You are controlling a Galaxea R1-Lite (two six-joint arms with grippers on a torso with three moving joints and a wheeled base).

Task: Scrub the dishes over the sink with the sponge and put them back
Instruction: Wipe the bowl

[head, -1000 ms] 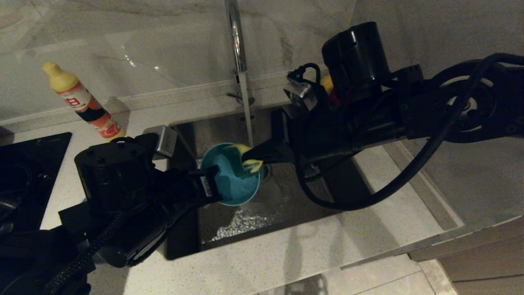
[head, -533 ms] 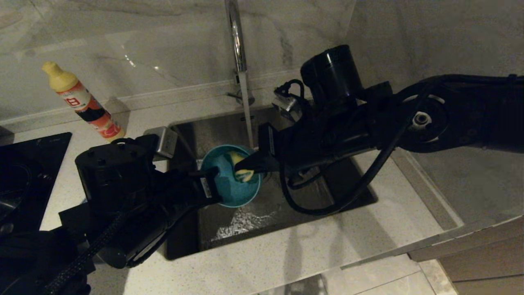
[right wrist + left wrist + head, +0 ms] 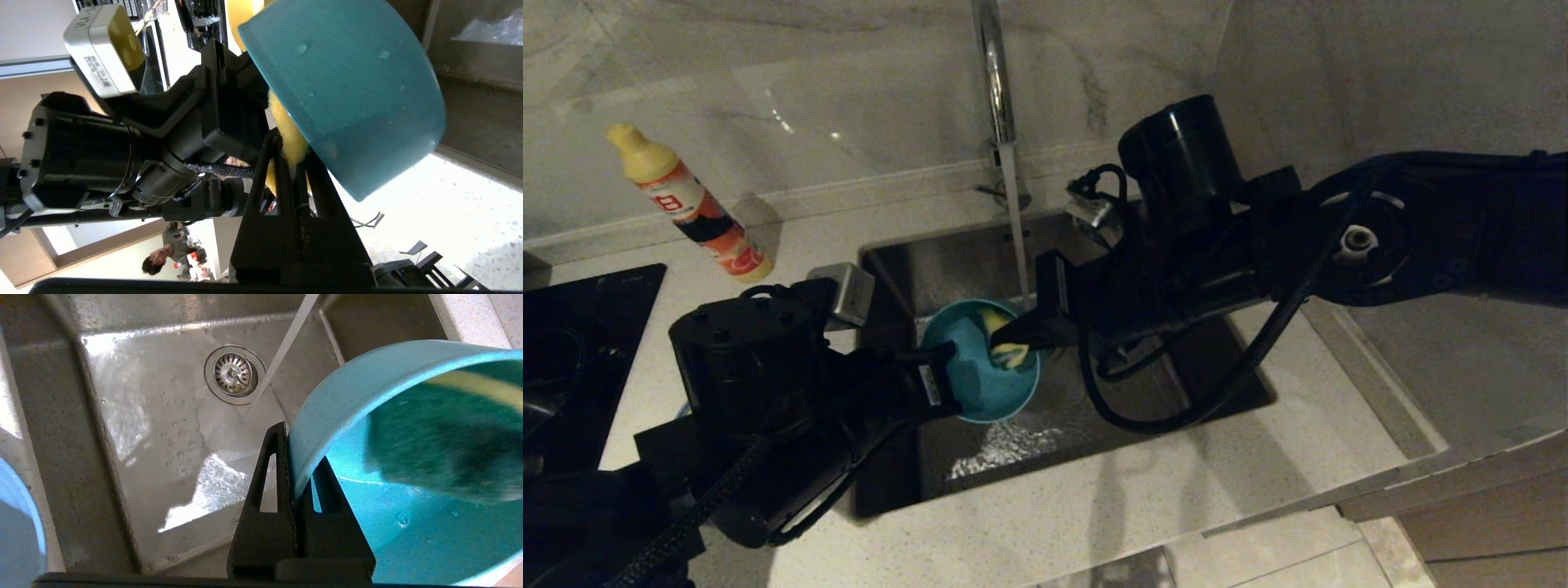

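Over the sink (image 3: 1094,408), the left hand (image 3: 947,377) was clamped on the rim of the teal-blue bowl (image 3: 980,384). The right hand (image 3: 1013,339), closed on the sponge (image 3: 1005,353), pressed it inside that bowl, beside the tap's (image 3: 995,90) running stream.

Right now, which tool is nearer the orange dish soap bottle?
Left. The left tool sits over the sink's near-left side gripping the teal bowl's rim. The right tool reaches in from the right side, well to the right of the orange dish soap bottle.
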